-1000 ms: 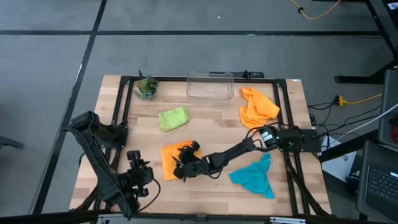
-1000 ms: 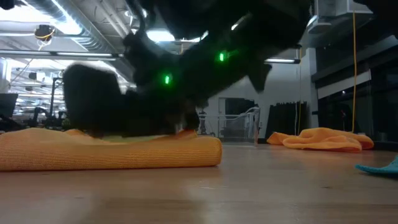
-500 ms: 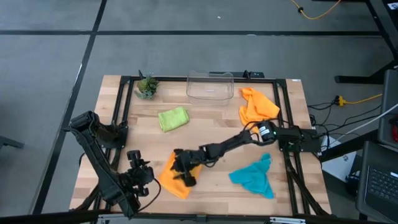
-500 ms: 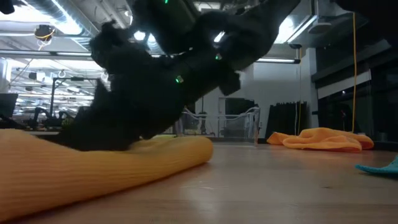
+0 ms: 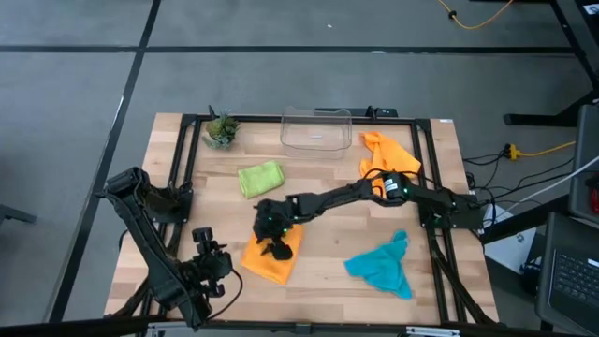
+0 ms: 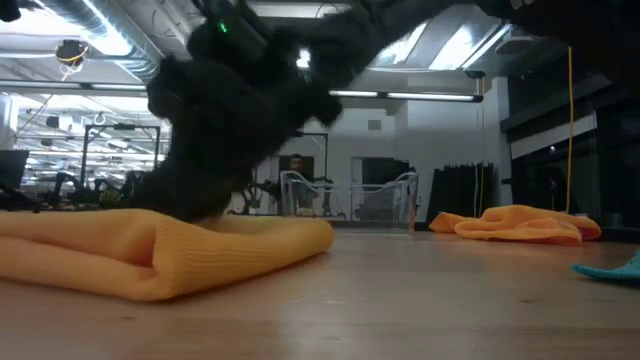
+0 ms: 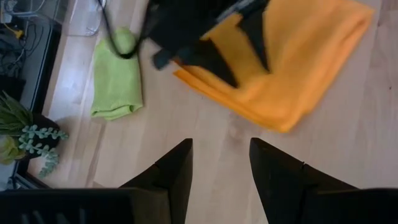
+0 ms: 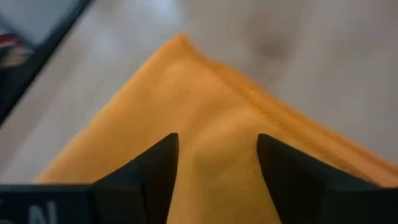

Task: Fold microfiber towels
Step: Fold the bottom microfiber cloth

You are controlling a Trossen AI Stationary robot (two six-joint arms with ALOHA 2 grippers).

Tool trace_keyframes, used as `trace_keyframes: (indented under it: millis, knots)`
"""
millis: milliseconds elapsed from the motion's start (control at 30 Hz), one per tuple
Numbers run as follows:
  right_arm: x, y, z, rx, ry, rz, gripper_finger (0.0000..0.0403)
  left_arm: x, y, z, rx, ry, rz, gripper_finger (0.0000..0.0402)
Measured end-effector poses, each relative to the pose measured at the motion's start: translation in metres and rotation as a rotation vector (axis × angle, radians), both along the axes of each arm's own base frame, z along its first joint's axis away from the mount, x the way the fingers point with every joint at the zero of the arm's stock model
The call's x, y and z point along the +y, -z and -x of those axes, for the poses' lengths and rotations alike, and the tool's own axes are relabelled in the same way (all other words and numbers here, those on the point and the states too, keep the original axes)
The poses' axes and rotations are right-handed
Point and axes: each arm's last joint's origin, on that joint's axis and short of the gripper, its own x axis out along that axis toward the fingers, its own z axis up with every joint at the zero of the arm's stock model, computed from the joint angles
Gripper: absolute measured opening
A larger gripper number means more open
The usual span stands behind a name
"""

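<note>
A folded orange towel [image 5: 267,266] lies slantwise on the table near the front middle; it also shows in the low view [image 6: 150,250] and the left wrist view [image 7: 298,56]. My right gripper [image 5: 274,245] is open over the towel's far part, fingers pointing down [image 8: 217,149]. My left gripper [image 5: 208,262] is open and empty at the front left [image 7: 221,152]. A lime green towel [image 5: 260,178] lies folded behind the orange one. A second orange towel [image 5: 388,159] lies crumpled at the back right. A teal towel [image 5: 382,265] lies crumpled at the front right. My right gripper stands open over the folded orange towel's top face [image 8: 205,106], fingers coming from above. I cannot tell whether the fingertips touch the cloth. The towel lies flat on the table.
A clear plastic bin [image 5: 316,129] stands at the back middle and a small potted plant [image 5: 221,129] at the back left. A black frame [image 5: 187,150] runs around the table top. Bare wood lies between the orange and teal towels.
My right gripper has swept over the orange towel toward the table's front edge, and has stayed at about the same height. The towel has turned about under it and now lies slantwise, bulging at a fold, a bit nearer the front edge.
</note>
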Motion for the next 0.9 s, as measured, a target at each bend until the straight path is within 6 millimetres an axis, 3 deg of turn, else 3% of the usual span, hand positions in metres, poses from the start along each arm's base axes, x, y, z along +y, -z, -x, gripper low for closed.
trace_keyframes:
  millis: [233, 367, 467, 667, 767, 900]
  knots:
    - [0.036, -0.051, -0.004, 0.039, 0.191, 0.157, 0.0220, 0.000, 0.000, 0.000, -0.008, 0.000, 0.001, 0.0151]
    - [0.054, -0.084, 0.008, 0.041, 0.241, 0.310, 0.0220, -0.001, 0.000, -0.002, -0.016, -0.003, 0.009, 0.0151]
    - [0.058, -0.100, 0.020, 0.052, 0.203, 0.430, 0.0220, 0.000, 0.000, -0.003, -0.018, -0.004, 0.012, 0.0151]
    - [0.046, -0.152, 0.046, 0.081, 0.262, 0.404, 0.0220, 0.001, 0.001, -0.005, -0.020, -0.017, 0.020, 0.0151]
    - [0.047, -0.159, 0.055, 0.098, 0.289, 0.428, 0.0220, 0.001, 0.001, -0.006, -0.022, -0.024, 0.029, 0.0151]
    - [0.056, -0.148, 0.080, 0.137, 0.280, 0.553, 0.0220, 0.000, 0.001, -0.007, -0.028, -0.025, 0.040, 0.0151]
